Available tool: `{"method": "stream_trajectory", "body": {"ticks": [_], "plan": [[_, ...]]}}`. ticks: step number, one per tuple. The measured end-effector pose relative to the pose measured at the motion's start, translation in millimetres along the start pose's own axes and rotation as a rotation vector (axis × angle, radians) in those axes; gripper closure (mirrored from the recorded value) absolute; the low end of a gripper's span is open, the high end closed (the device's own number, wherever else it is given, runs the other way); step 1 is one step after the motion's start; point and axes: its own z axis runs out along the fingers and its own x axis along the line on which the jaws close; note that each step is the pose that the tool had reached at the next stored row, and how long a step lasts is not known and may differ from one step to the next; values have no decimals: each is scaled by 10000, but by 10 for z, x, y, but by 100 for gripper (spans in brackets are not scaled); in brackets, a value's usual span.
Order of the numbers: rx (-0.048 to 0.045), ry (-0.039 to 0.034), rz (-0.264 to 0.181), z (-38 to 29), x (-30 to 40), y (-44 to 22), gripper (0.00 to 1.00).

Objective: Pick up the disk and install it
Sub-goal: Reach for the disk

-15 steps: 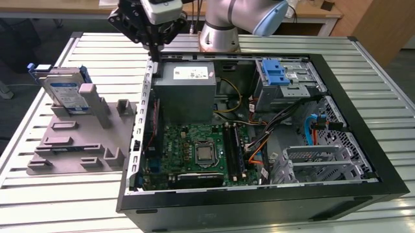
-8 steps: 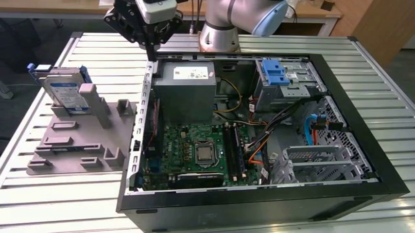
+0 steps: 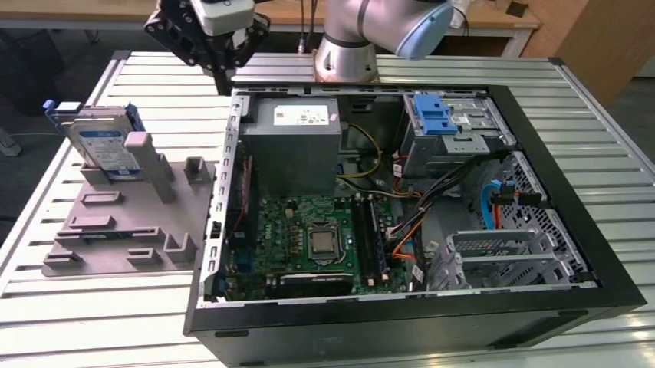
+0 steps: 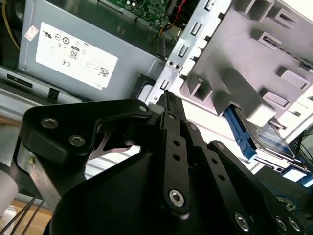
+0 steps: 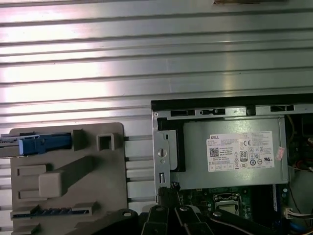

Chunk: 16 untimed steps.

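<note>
Ribbed metal table (image 3: 584, 100), wooden desk (image 3: 501, 19) behind

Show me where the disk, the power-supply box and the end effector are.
disk (image 3: 100, 147), exterior view, on its blue-and-white label
power-supply box (image 3: 297, 149), exterior view, on its grey face below the sticker
end effector (image 3: 222, 77), exterior view, at its lower tip

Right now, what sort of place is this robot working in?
Probably a robotics lab bench set up for computer assembly: a slatted metal table carries an open desktop computer case, a grey fixture holding the disk, and the arm's base.
</note>
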Motion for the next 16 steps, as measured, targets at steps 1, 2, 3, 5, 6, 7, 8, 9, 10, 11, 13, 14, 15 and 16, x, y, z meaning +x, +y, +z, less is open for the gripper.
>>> {"method": "stream_trajectory", "body": {"ticks": [1,2,3,5,6,7,8,9,10,11,13,14,15,16], "plan": [[0,4,1,0,29,2,89],[0,8,2,0,55,4,89],[1,13,3,0,82,6,89],[2,23,5,0,133,7,89],[2,30,7,0,158,7,89],[2,36,7,0,182,6,89],[3,40,8,0,202,5,89],[2,41,9,0,209,5,89],[2,41,8,0,209,5,89],[2,42,7,0,209,5,89],[2,42,7,0,209,5,89],[2,42,8,0,210,5,89],[2,42,8,0,210,5,89],[2,42,8,0,210,5,89]]}}
